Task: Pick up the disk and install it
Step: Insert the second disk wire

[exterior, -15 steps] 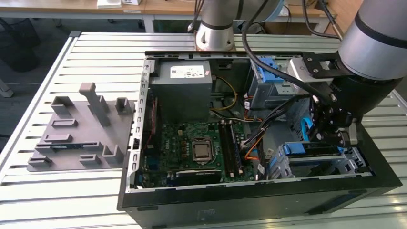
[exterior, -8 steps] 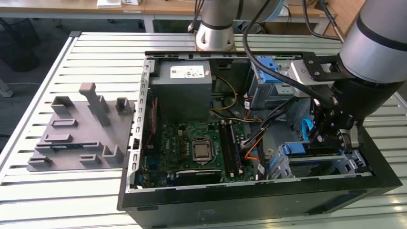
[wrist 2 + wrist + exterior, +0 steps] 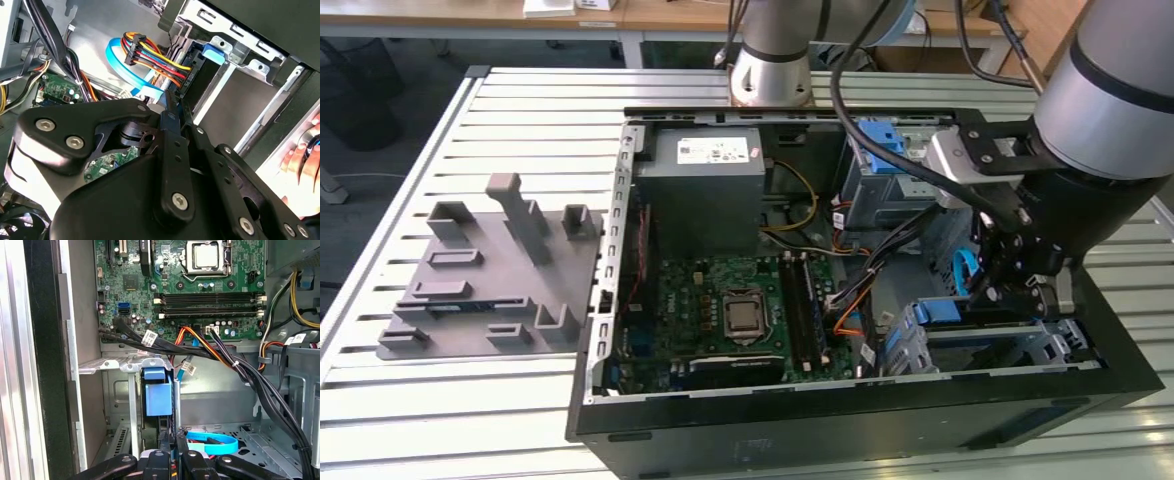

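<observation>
- my gripper [image 3: 1023, 290], matte black with bolted links, hangs inside the open computer case [image 3: 720, 425], at about 3 o'clock from the motherboard [image 3: 734, 310] in the exterior view.
- it is pinching, nearly shut; its tip [image 3: 175, 456] sits right at the mouth of the drive bay [image 3: 117, 365], a cage of folded, perforated bare sheet metal.
- the disk [image 3: 156, 429], as far as i can make out, is the dark slab standing on edge in that bay's slot, just under the smooth blue latch piece [image 3: 158, 397]. its label face is hidden and its lower end is cut off by my gripper.
- a flat, glossy blue cable [image 3: 212, 444] loops on the case floor just beside the tip; in the second wrist view a bundle of red, yellow and black wires [image 3: 160, 60] runs to a black plug near it.
- at 9 o'clock from the case, a grey moulded fixture [image 3: 487, 275] with upright posts lies on the ribbed aluminium table [image 3: 440, 400].
</observation>
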`<state>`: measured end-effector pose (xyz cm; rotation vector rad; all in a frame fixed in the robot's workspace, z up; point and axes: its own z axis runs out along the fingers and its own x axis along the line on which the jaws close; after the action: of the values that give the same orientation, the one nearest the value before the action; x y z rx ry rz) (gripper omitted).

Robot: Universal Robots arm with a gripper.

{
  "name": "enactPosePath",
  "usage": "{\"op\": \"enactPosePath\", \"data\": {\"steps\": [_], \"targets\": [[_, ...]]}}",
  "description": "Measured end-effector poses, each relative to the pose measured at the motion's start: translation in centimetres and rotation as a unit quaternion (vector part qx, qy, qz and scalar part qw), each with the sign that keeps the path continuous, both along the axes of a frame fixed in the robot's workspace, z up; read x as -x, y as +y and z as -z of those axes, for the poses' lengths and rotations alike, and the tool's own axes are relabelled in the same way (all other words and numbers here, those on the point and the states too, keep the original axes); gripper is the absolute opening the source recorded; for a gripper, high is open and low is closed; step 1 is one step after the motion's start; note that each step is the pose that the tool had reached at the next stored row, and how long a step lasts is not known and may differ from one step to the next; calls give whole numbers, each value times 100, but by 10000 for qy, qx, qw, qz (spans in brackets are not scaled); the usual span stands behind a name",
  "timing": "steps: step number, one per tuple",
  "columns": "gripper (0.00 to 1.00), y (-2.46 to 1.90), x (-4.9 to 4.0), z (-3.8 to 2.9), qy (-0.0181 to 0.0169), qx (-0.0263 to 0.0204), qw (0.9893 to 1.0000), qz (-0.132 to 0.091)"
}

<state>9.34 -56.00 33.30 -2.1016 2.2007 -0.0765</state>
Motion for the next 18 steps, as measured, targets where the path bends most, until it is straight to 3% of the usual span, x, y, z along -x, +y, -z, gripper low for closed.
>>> {"op": "enactPosePath", "data": {"steps": [18], "targets": [[16,-6,-8,10,0,0,10000,-4]]}}
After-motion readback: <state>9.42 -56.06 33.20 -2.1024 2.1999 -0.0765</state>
